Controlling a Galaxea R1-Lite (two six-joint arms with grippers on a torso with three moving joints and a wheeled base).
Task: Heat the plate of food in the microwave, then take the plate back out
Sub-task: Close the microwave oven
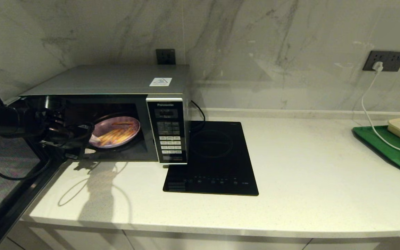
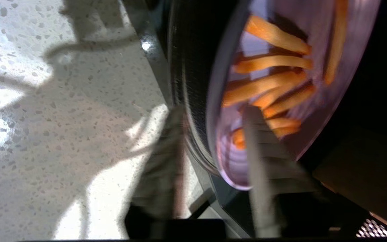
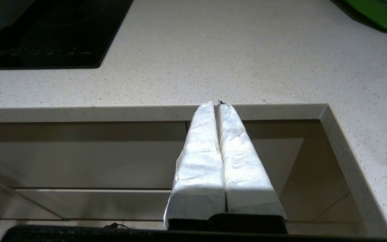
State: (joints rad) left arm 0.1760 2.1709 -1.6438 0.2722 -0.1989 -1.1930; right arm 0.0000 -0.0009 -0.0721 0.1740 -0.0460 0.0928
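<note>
- The microwave (image 1: pixel 116 114) sits at the left rear of the desk (image 1: pixel 290 166), its door swung out over the desk's left edge and its cavity facing the front edge
- The plate of food (image 1: pixel 116 132) is at the mouth of the cavity on the glass turntable (image 2: pixel 193 101), fries (image 2: pixel 270 84) spread across it
- The left gripper (image 1: pixel 82 144) is at the near-left rim of the plate, at the front-left corner of the cavity; in the left wrist view one finger (image 2: pixel 260 161) lies over the top of the plate and the other (image 2: pixel 166 158) below the rim, so the jaws straddle the rim; whether they already pinch it I cannot tell
- The relation that matters: the plate lies straight ahead of the jaws, deeper into the microwave and slightly toward the keypad (image 1: pixel 169 139); a round plate offers no long axis, so the rim nearest the jaws is the only hold
- The left arm is far nearer; the right gripper (image 3: pixel 218 106) is parked below the desk's front edge, well apart, its padded jaws pressed together on nothing
- The induction hob (image 1: pixel 214 159) lies just beside the microwave, and the green tray (image 1: pixel 391 149) at the desk's right edge
</note>
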